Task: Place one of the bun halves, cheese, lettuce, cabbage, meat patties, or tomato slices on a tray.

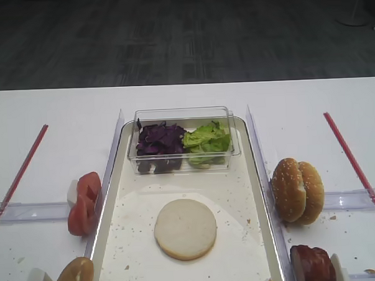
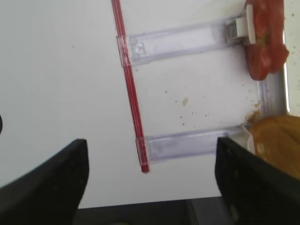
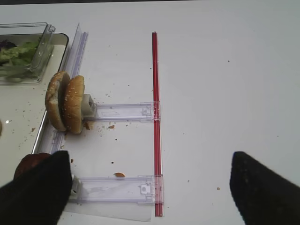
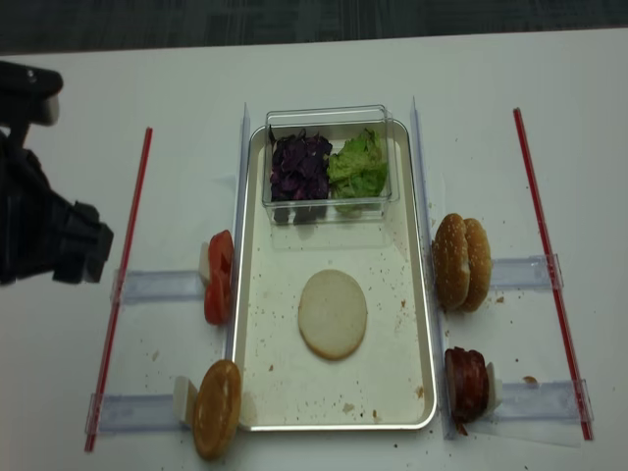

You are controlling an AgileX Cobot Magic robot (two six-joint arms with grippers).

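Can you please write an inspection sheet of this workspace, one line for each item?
Surface: white table, crumbs around the holders.
Job's things: bun half flat on the tray; cabbage and lettuce in a clear tub; tomato slices left of the tray; sesame buns and meat patties right of it; another bun at the front left.
Clutter: two red strips, clear plastic holders.
Grippers: left gripper open, empty; right gripper open, empty.
Cables: nothing seen.
Surroundings: dark floor.
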